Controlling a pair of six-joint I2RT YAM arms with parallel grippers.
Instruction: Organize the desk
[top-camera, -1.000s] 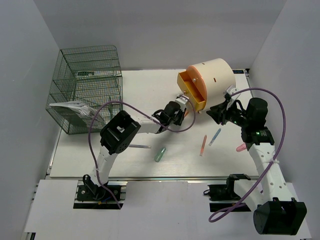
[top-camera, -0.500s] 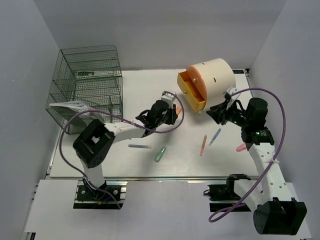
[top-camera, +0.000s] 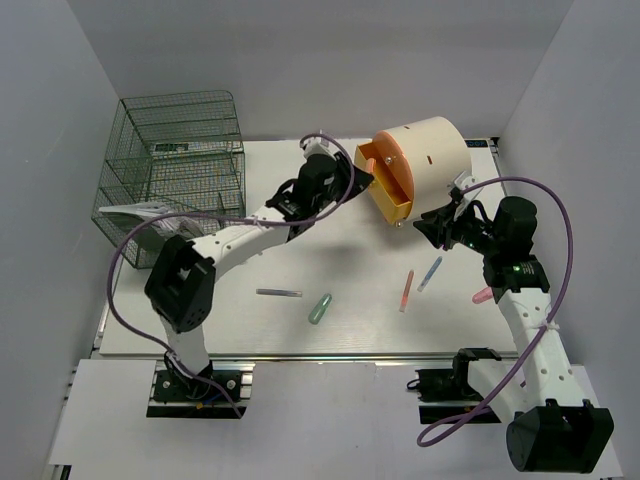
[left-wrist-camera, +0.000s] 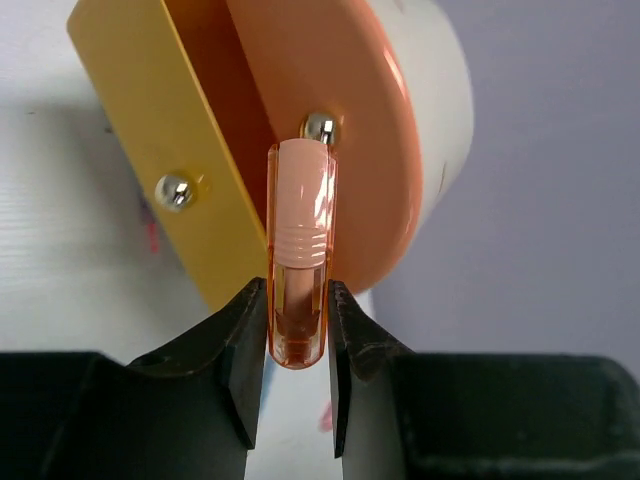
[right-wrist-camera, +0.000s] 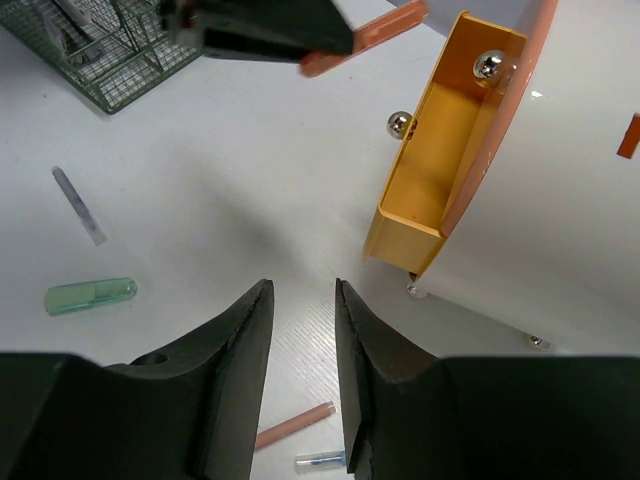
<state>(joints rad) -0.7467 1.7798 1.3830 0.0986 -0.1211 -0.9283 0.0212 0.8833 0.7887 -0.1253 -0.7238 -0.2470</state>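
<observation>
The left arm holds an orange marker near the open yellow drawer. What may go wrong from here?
1. The left jaws pinch the orange marker only at its lower end, so a knock on the yellow drawer might twist it loose.
2. In the right wrist view its tip seems short of the drawer, so a release now would likely drop it on the desk.

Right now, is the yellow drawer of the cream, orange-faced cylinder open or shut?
Open: the yellow drawer juts out from the orange face of the cylinder, its inside exposed.
</observation>
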